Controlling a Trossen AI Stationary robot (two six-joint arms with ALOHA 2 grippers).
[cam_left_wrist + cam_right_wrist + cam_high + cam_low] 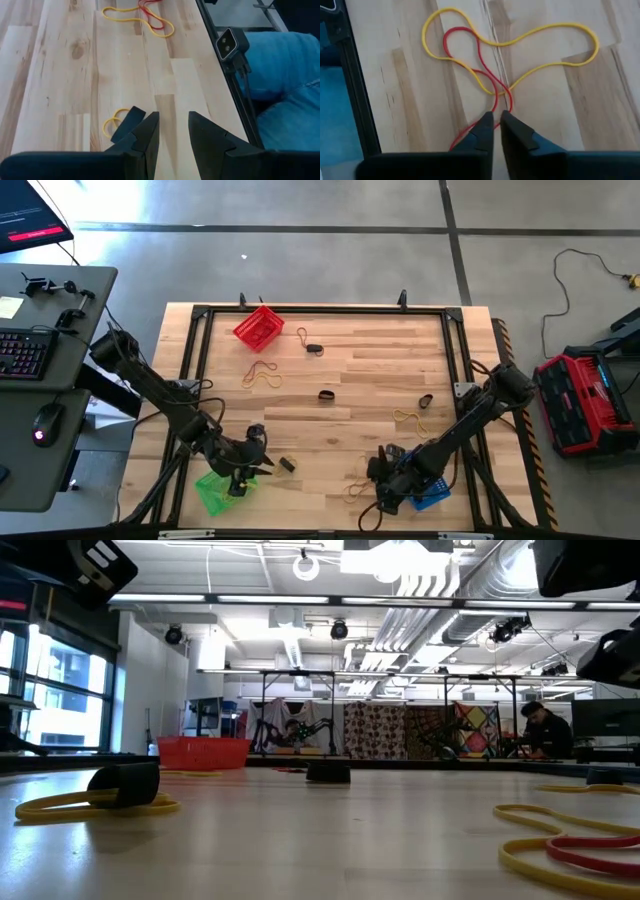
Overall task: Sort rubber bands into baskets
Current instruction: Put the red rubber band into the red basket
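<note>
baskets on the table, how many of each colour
red basket: 1
green basket: 1
blue basket: 1, partly hidden under the right arm
total: 3

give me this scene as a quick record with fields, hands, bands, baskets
left hand: open, empty, low over the table's near edge by the green basket
right hand: fingertips nearly together around a red band that crosses a yellow band on the wood
blue basket: near right, partly under the right arm
red basket: far left
loose bands: several more across the table
</note>
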